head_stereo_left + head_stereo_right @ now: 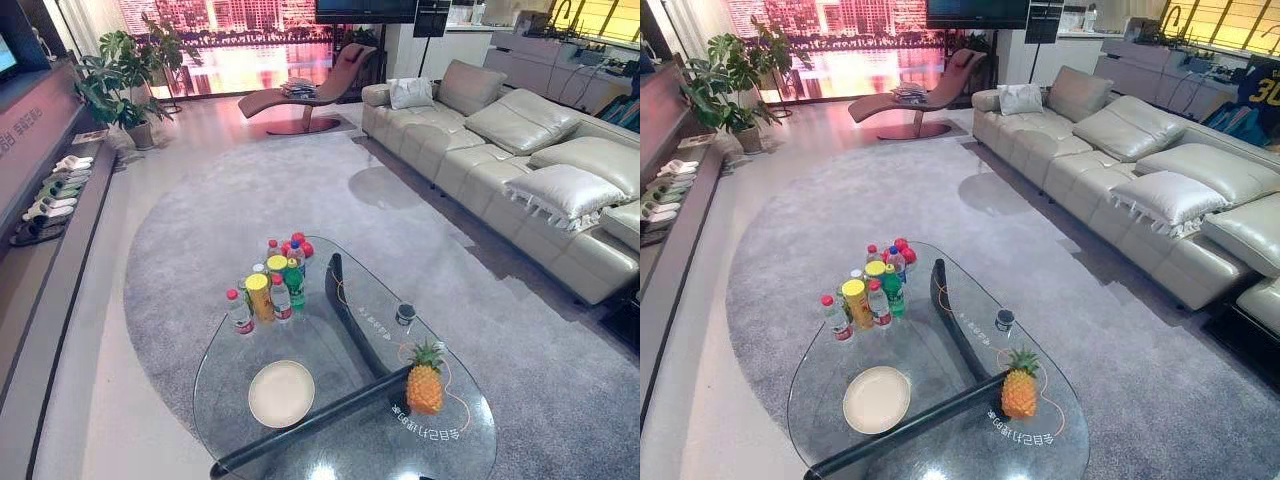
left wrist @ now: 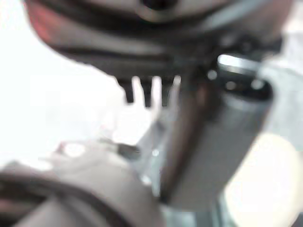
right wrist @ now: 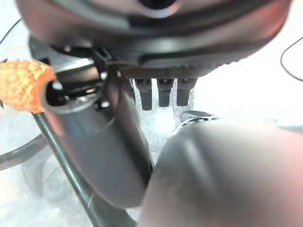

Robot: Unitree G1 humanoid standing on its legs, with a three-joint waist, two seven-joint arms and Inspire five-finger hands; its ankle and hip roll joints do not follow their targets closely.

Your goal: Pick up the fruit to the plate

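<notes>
Glass table (image 1: 228, 368) stands on the near edge of a round rug (image 1: 250, 190). On the table:
- plate (image 1: 281, 393) near-left
- pineapple (image 1: 425, 385) upright near-right, well apart from the plate
- cluster of bottles (image 1: 270, 285) at the far-left end, behind the plate
- small jar (image 1: 405, 314) behind the pineapple

Sofa (image 1: 480, 150) runs along the rug's right side, with cushions (image 1: 565, 190) on its seats. Lounge chair (image 1: 305, 95) sits beyond the rug's far edge. Potted plant (image 1: 120, 85) far left – slippers (image 1: 55, 185) in a row on the ledge before it.
</notes>
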